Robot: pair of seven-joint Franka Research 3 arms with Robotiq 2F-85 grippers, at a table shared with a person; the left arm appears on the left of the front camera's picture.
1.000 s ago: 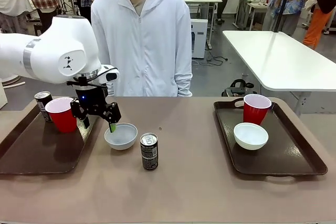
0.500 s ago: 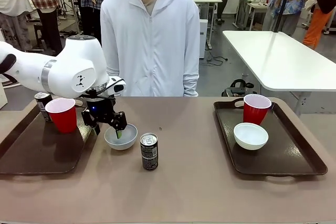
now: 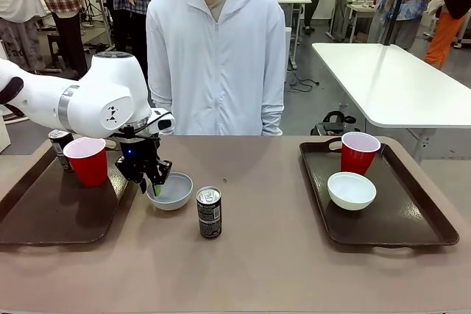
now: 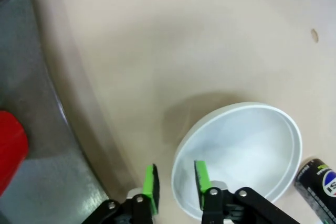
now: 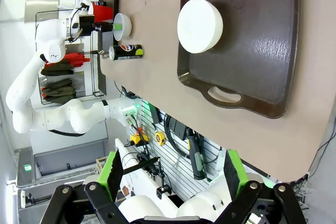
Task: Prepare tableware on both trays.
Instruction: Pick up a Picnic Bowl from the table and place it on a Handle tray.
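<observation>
A white bowl [image 3: 171, 190] sits on the bare table just right of the left tray [image 3: 51, 218]. My left gripper [image 3: 155, 184] is down at its left rim. In the left wrist view the left gripper [image 4: 176, 182] is closing and straddles the rim of the bowl [image 4: 247, 150]: one green pad [image 4: 151, 182] is outside, the other inside, with a gap still showing. A black can [image 3: 209, 212] stands in front of the bowl. The left tray holds a red cup [image 3: 88, 161] and a second can [image 3: 59, 140]. My right gripper [image 5: 173, 177] hangs open, high up and short of the right tray [image 5: 273, 51].
The right tray [image 3: 412, 218] carries a red cup [image 3: 359, 152] and a white bowl [image 3: 351, 190]. A person in a white hooded jacket [image 3: 217, 64] stands at the far edge, hands out of sight. The left tray's raised rim [image 4: 58, 114] lies close beside my left fingers.
My left gripper has moved right from the tray edge and come down onto the bowl's left rim, its fingers drawing closer together. The person has shifted slightly to the right.
</observation>
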